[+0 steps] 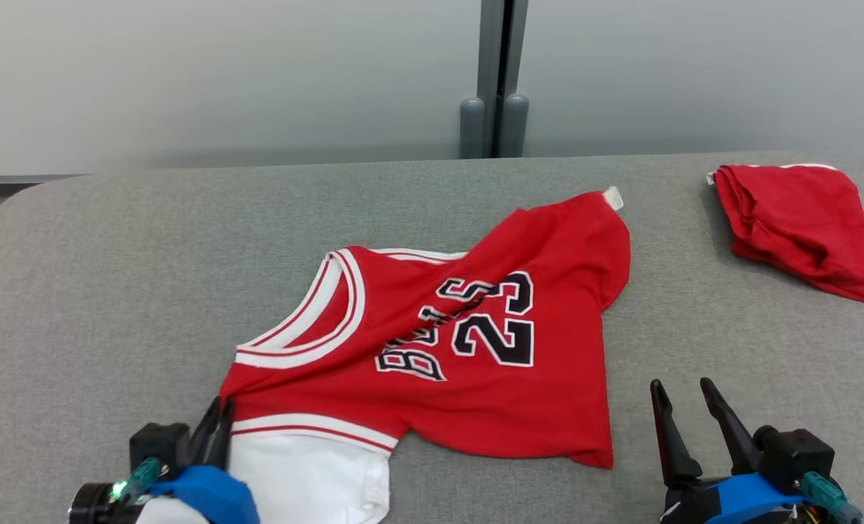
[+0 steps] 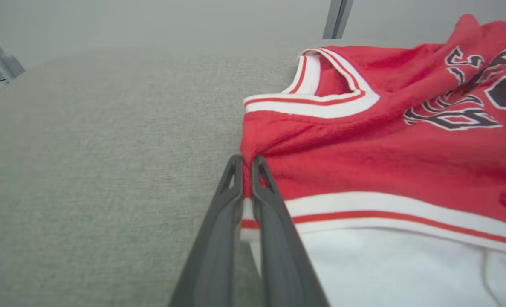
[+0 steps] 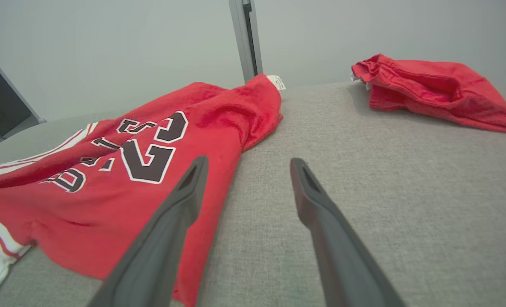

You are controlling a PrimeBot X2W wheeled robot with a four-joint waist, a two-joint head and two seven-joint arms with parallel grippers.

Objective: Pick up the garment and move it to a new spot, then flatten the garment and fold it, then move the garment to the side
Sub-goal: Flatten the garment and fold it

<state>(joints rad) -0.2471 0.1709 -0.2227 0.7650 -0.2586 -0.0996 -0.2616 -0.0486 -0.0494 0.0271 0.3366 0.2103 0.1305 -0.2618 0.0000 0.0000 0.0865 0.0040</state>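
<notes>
Left gripper on jersey; red bundle beyond

The red jersey bears a black, white-edged 23; beside it, lettering starts BU, its middle creased. The tag is unreadable.

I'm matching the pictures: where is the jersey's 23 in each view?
Head view: 23 near the centre.
Left wrist view: 23 at the right edge, cut off.
Right wrist view: 23 left of centre.
Shared landmark: grey post at the top of every view.
</notes>
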